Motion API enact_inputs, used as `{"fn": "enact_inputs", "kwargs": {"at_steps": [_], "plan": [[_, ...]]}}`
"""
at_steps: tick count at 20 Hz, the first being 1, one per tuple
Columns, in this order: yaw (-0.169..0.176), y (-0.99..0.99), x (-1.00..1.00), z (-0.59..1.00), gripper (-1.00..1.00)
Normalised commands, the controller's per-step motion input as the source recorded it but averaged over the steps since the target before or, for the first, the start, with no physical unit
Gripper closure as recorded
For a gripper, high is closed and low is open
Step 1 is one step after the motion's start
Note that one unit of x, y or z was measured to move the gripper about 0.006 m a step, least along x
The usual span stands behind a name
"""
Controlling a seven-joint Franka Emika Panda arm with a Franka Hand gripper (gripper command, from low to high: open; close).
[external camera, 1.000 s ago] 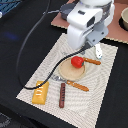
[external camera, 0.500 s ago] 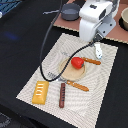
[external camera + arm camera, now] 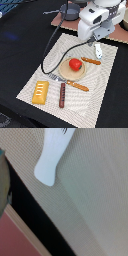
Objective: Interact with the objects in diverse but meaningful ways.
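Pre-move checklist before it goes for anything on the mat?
1. Gripper state: cannot tell, jaws hidden.
2. White piece free on the mat: ok, lies flat below the gripper; wrist view shows it untouched.
3. Tomato on plate: ok.
4. Block and sausage apart: ok.
5. Cable off the objects: not ok, it loops over the mat near the plate.
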Motion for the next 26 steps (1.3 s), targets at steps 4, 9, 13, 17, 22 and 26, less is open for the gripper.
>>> {"fn": "enact_inputs", "kwargs": {"at_steps": [4, 9, 13, 17, 22, 26], "plan": [[-0.099, 0.37, 0.32, -0.01, -1.00], [-0.066, 0.19, 0.38, -0.20, -1.00], [-0.059, -0.04, 0.25, -0.15, -1.00], [-0.049, -0.22, 0.19, 0.00, -1.00], [-0.057, -0.25, 0.17, -0.02, -1.00], [-0.044, -0.07, 0.18, -0.19, -1.00]]}}
